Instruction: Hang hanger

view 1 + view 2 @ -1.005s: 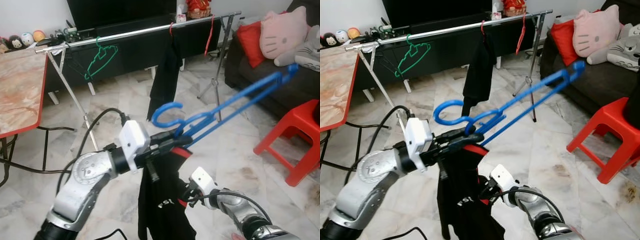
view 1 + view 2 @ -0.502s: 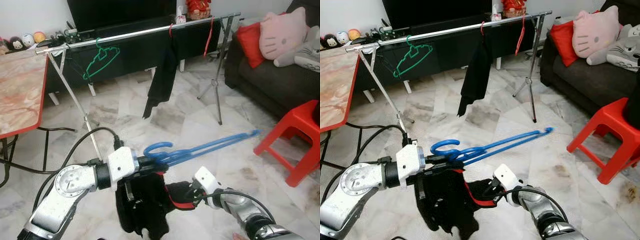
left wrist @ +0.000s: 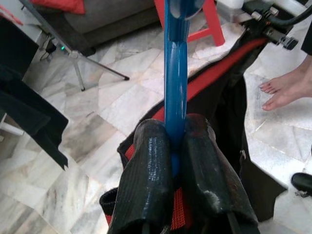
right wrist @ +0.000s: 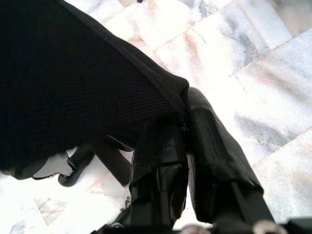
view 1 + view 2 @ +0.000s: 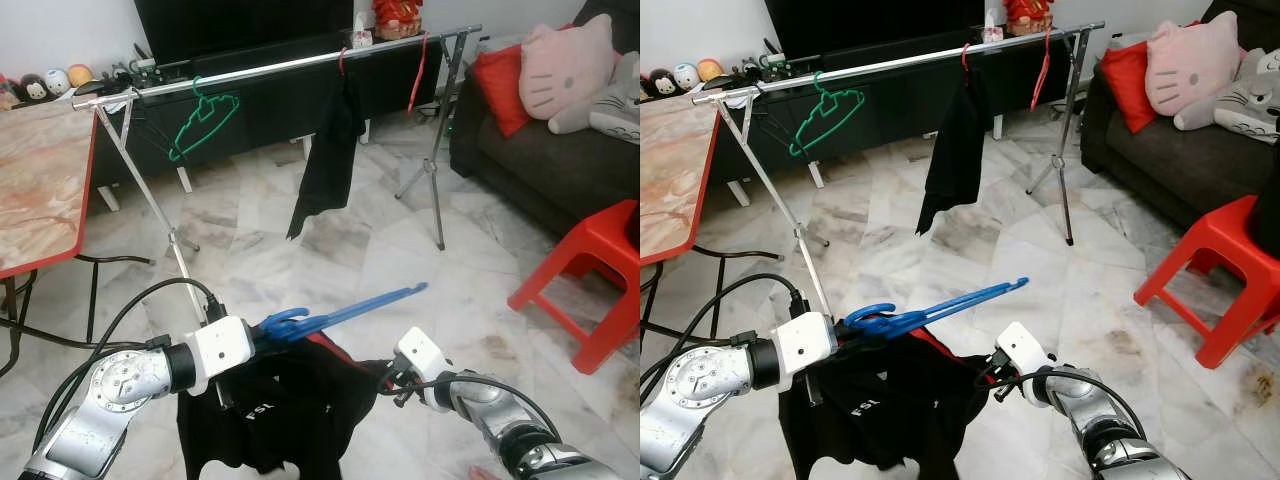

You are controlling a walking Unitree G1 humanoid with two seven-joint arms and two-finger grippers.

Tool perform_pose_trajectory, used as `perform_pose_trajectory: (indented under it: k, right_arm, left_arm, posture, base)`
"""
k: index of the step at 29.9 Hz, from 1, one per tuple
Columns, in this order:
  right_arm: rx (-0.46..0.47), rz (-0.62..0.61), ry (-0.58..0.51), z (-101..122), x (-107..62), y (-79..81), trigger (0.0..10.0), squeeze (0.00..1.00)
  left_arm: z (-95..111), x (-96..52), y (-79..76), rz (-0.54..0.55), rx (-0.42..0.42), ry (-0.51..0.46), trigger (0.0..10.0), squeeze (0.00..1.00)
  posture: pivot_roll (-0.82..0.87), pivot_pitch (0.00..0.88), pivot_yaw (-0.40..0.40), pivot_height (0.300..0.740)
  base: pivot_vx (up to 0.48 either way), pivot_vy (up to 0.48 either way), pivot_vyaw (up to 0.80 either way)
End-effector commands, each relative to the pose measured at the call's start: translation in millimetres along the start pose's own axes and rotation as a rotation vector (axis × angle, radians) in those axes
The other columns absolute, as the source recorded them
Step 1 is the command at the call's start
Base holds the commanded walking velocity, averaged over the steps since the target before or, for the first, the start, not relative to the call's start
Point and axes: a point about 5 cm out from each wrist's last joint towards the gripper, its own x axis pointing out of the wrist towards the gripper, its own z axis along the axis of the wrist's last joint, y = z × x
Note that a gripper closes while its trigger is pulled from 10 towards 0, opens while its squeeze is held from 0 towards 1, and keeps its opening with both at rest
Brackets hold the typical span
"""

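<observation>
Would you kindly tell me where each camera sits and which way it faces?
Eye views: on the head, looking forward and down at the rail and floor; both arms show.
Left wrist view: along the left gripper, shut on the blue hanger.
Right wrist view: along the right gripper, pinching the black garment.
Shared: hanger and garment appear in the eye views and the left wrist view.

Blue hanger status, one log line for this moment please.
left gripper shut on blue hanger | right gripper shut on black garment | rail ahead, hanger not hung
</observation>
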Motion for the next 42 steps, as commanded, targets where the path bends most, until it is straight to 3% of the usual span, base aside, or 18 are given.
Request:
perform_pose_trajectory:
  k: [1,18,24,25,26,27,28,29,30,42]
  right_arm:
    - [0.014,-0.008,0.015,-4.4,-1.4,-0.7,0.0,0.0]
    - [-0.004,-0.073,0.109,-19.7,-5.5,-4.0,0.0,0.0]
    - [0.0,-0.068,0.139,-25.7,-3.2,2.1,0.0,0.0]
    - [0.001,-0.067,0.141,-26.6,-3.0,3.0,0.7,0.0]
    - [0.001,-0.067,0.142,-26.8,-2.9,3.2,0.7,0.0]
    - [0.005,-0.064,0.144,-27.5,-2.7,4.0,6.0,0.11]
    - [0.007,-0.062,0.145,-28.1,-2.5,4.8,6.6,0.57]
    - [0.008,-0.061,0.145,-28.4,-2.2,5.4,7.1,0.75]
    - [0.007,-0.055,0.149,-29.6,-1.7,7.1,9.9,1.0]
    - [-0.027,0.025,0.2,-39.9,1.2,21.3,10.0,1.0]
  left_arm:
    - [1.7,-7.8,12.8,0.046,0.05,0.01,10.0,0.0]
    - [-12.3,-11.6,8.4,-0.009,0.112,0.129,10.0,0.0]
    - [-20.4,-13.4,5.3,-0.037,0.155,0.198,10.0,0.0]
    - [-20.1,-13.0,5.2,-0.037,0.154,0.197,10.0,0.0]
    - [-20.1,-12.9,5.2,-0.038,0.154,0.197,10.0,0.0]
    - [-20.0,-13.0,5.2,-0.038,0.154,0.197,10.0,0.0]
    - [-20.1,-13.1,5.3,-0.039,0.155,0.199,10.0,0.0]
    - [-20.3,-13.2,5.5,-0.04,0.157,0.201,10.0,0.0]
    - [-20.9,-13.4,6.0,-0.04,0.162,0.207,10.0,0.0]
    - [-24.8,-14.1,6.2,-0.06,0.196,0.253,10.0,0.0]
  posture:
    - [-0.08,0.0,0.068,0.74]
    - [-0.08,0.0,0.074,0.74]
    - [-0.08,0.0,0.078,0.74]
    - [-0.08,0.0,0.079,0.74]
    - [-0.08,0.0,0.079,0.74]
    - [-0.08,0.0,0.081,0.74]
    - [-0.08,0.0,0.081,0.74]
    - [-0.08,0.0,0.081,0.74]
    - [-0.08,0.0,0.082,0.74]
    - [-0.07,0.0,0.083,0.74]
  base:
    - [0.0,0.0,0.0]
    - [0.0,0.0,0.0]
    - [0.0,0.0,0.0]
    - [0.0,0.0,0.0]
    - [0.0,0.0,0.0]
    - [0.0,0.0,0.0]
    - [0.0,0.0,0.0]
    - [0.0,0.0,0.0]
    - [0.0,0.0,0.0]
    - [0.0,0.0,0.0]
